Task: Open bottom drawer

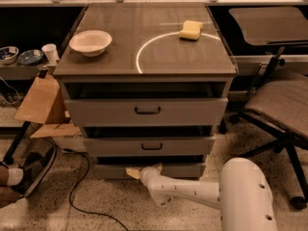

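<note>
Your tool [136, 172] sits low against the front of the bottom drawer [185, 171], the lowest panel of the grey cabinet [144, 112], just above the speckled floor [96, 201]. You cannot tell whether it grips anything. A dark gap shows above the drawer's front. On top, a white bowl [90, 42] and a yellow sponge [191, 30] rest well apart.

Down at six o'clock, the gripper [137, 172] is sitting right at the front of the bottom drawer [190, 170], with the white arm [192, 194] trailing off toward four o'clock. Up on the cabinet top [144, 13], a bowl [90, 42] is resting at ten o'clock and a yellow sponge [191, 30] at one o'clock.
</note>
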`<action>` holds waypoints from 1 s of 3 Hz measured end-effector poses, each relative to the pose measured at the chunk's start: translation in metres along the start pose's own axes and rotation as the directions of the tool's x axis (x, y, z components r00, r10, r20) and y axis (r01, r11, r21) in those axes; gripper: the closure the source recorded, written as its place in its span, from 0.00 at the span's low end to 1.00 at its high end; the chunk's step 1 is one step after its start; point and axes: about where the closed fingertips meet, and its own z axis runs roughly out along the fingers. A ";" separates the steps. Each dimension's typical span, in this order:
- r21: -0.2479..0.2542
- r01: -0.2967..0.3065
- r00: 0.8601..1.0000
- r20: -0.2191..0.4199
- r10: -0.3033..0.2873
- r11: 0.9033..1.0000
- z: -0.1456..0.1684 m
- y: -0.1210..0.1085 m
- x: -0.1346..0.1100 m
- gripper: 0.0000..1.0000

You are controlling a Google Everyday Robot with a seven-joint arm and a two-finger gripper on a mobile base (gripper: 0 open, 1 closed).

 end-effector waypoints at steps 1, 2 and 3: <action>0.051 -0.029 1.000 -0.003 0.030 0.998 -0.003 0.001 0.003 0.00; 0.103 -0.053 0.999 0.006 0.053 0.993 -0.011 0.006 0.004 0.00; 0.144 -0.081 0.997 0.012 0.080 0.986 -0.016 0.004 0.007 0.00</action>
